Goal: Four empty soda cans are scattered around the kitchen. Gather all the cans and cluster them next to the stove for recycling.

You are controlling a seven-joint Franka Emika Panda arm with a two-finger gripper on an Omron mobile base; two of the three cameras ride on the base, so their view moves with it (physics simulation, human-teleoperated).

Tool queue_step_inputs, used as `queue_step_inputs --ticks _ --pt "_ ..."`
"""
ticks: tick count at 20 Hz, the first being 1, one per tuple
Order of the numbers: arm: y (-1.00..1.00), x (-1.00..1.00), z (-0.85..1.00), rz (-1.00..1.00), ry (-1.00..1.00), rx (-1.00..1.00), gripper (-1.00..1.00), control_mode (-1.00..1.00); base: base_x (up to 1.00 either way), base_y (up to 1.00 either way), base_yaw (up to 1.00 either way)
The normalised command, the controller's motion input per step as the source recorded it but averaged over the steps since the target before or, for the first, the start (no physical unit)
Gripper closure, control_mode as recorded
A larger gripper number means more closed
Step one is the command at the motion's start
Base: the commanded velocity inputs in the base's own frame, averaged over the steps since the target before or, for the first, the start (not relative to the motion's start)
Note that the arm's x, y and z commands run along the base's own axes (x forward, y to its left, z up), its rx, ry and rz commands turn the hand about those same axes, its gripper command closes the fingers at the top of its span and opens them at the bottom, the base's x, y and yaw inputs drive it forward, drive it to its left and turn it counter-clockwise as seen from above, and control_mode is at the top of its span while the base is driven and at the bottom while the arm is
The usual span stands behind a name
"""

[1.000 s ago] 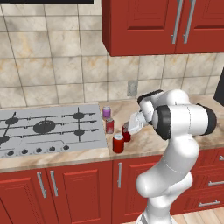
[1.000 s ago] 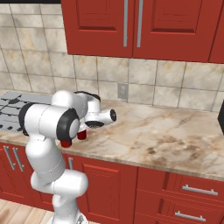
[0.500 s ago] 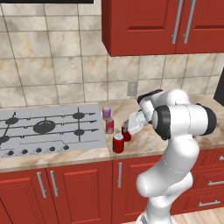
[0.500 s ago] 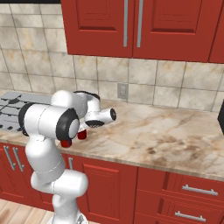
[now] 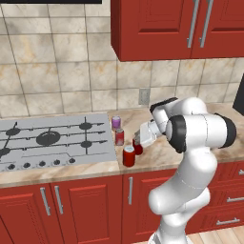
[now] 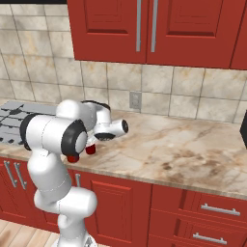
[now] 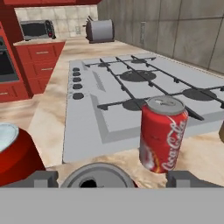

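Releasing the last red can (image 5: 137, 146) on the counter (image 5: 157, 152) beside the stove (image 5: 52, 140), among three others; gripper (image 7: 113, 179) spread wide around its top; next, lifting straight clear without tipping

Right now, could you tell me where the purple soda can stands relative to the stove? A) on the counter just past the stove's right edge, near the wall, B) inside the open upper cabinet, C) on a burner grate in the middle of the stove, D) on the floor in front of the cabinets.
A: the purple soda can stands upright on the counter just off the right edge of the stove, behind the red cans.
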Motion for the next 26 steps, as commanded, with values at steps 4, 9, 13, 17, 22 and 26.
queue_step_inputs --ticks 4,9,13,17,22,26 --pt "0.00 0.00 0.17 0.04 -0.02 0.00 -1.00 -1.00 0.00 0.00 0.00" --pt "0.00 0.00 0.23 0.02 -0.02 0.01 -1.00 -1.00 0.00 0.00 0.00" --pt "0.00 -0.03 0.32 0.03 -0.03 0.02 -1.00 -1.00 0.00 0.00 0.00" --pt "-0.07 -0.15 0.43 0.00 -0.08 0.00 -1.00 -1.00 0.00 0.00 0.00" --pt "-0.14 -0.21 0.41 0.07 -0.09 -0.02 -1.00 -1.00 0.00 0.00 0.00" --pt "-0.11 -0.31 0.48 0.10 -0.13 -0.08 -1.00 -1.00 0.00 0.00 0.00"
